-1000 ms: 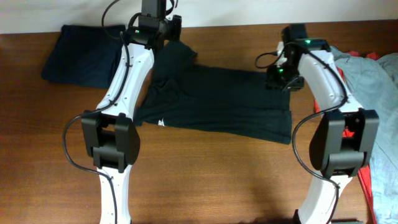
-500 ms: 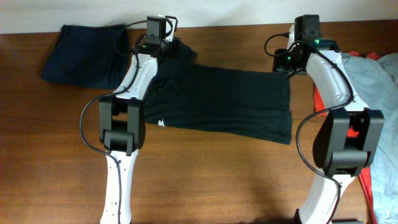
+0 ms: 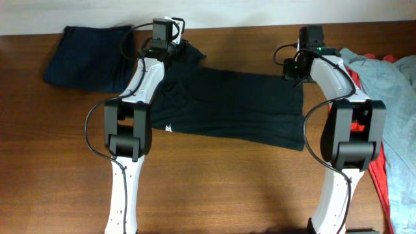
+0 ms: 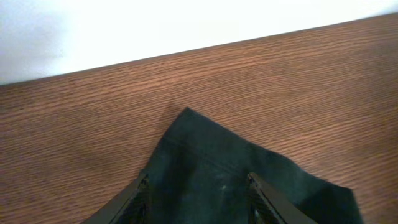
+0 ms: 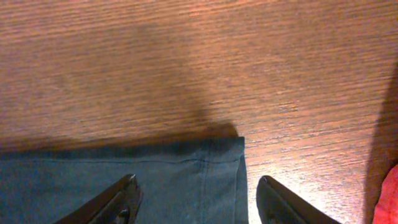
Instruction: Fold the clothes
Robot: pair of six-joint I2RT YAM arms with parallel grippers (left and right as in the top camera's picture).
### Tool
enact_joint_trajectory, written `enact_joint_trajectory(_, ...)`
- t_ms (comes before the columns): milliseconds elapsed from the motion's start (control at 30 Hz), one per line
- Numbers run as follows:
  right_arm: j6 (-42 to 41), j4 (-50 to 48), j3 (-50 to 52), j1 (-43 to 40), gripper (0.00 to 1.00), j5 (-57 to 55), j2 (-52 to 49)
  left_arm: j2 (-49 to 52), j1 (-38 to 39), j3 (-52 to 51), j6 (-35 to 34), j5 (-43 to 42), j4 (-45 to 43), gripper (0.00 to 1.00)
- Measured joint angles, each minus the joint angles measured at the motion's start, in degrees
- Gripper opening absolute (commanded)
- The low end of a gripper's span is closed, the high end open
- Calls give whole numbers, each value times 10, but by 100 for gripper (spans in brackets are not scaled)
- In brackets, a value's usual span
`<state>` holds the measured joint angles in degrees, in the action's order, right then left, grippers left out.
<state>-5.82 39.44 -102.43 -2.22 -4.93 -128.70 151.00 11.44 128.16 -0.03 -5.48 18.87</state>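
1. The black T-shirt (image 3: 227,107) lies spread flat across the middle of the wooden counter (image 3: 227,185). Its small white mark (image 3: 170,129) is near the lower edge on the left-arm side.
2. The left tool (image 4: 198,186) is released. Its fingers (image 4: 134,199) stand apart above a pointed corner of the T-shirt near the far edge of the counter. The cloth between them lies flat, and nothing is gripped.
3. The right tool (image 5: 196,186) is also released, with its jaws wide. It hangs over the shirt's far hem corner, where a line of stitching runs along the edge. The cloth there lies on the wood and is not held.
4. In the overhead view both arms reach to the far side of the counter, one at each far corner of the shirt.
5. A navy garment (image 3: 88,57) lies folded at the far left corner, well apart from the shirt.
6. On the right edge a pale grey-blue garment (image 3: 390,84) is heaped over a red one (image 3: 380,172).
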Motion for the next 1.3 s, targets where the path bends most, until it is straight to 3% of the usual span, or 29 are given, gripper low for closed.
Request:
enact_joint_trajectory(233,0,-20,0,0,66,-2,0,12,0,0,0,14,-7,49)
enact_joint_trajectory(567,-2,-43,0,0,80,-2,0,23,0,0,0,30,-10,49)
enact_joint_trajectory(700,-2,-45,0,0,80,-2,-6,28,0,2,0,31,-13,49)
enact_joint_trajectory(733,-2,-45,0,0,76,-2,-9,28,0,2,0,32,-12,48)
enact_joint_trajectory(800,-2,-44,0,0,64,-2,-17,28,0,3,0,32,-11,37)
enact_joint_trajectory(867,1,-44,0,0,54,-2,-26,29,0,7,0,37,-6,33)
enact_joint_trajectory(967,-3,-44,0,0,54,-2,-33,32,-2,18,0,38,9,25)
enact_joint_trajectory(1267,-3,-41,0,0,55,-3,-34,33,-3,32,3,40,38,17)
enact_joint_trajectory(1300,-4,-42,0,-1,59,-3,-34,33,-3,33,3,40,41,15)
